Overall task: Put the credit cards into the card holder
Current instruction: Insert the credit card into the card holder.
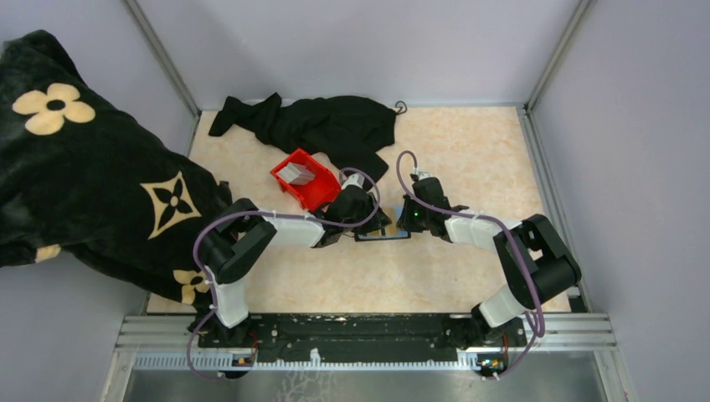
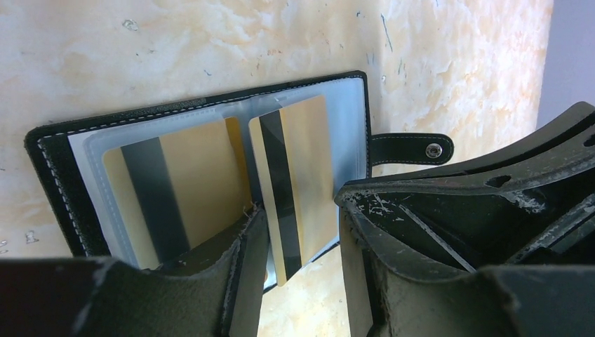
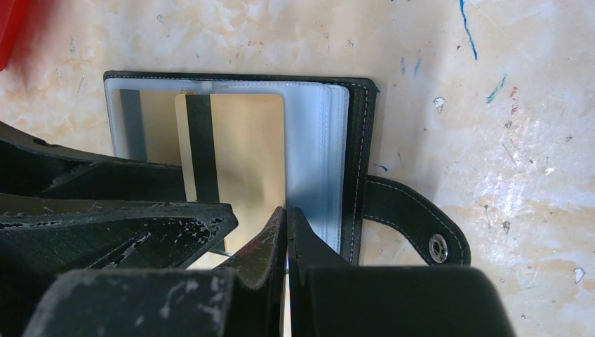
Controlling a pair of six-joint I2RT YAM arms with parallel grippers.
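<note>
The black card holder (image 2: 56,175) lies open on the table, clear sleeves up; it also shows in the top view (image 1: 383,235) and the right wrist view (image 3: 365,140). One gold card (image 2: 200,182) sits in its left sleeve. A second gold card (image 2: 309,161) with a black stripe lies on top of the right sleeve. My left gripper (image 2: 300,203) is open, its fingers either side of that card's end. My right gripper (image 3: 286,209) is shut, tips on the clear sleeves beside the gold card (image 3: 238,154); I cannot tell if a sleeve is pinched.
A red bin (image 1: 316,191) holding grey-white cards (image 1: 295,173) stands just behind the left gripper (image 1: 373,224). A black cloth (image 1: 326,126) lies at the back. A black flowered blanket (image 1: 84,184) hangs over the left side. The holder's snap strap (image 3: 421,225) points right.
</note>
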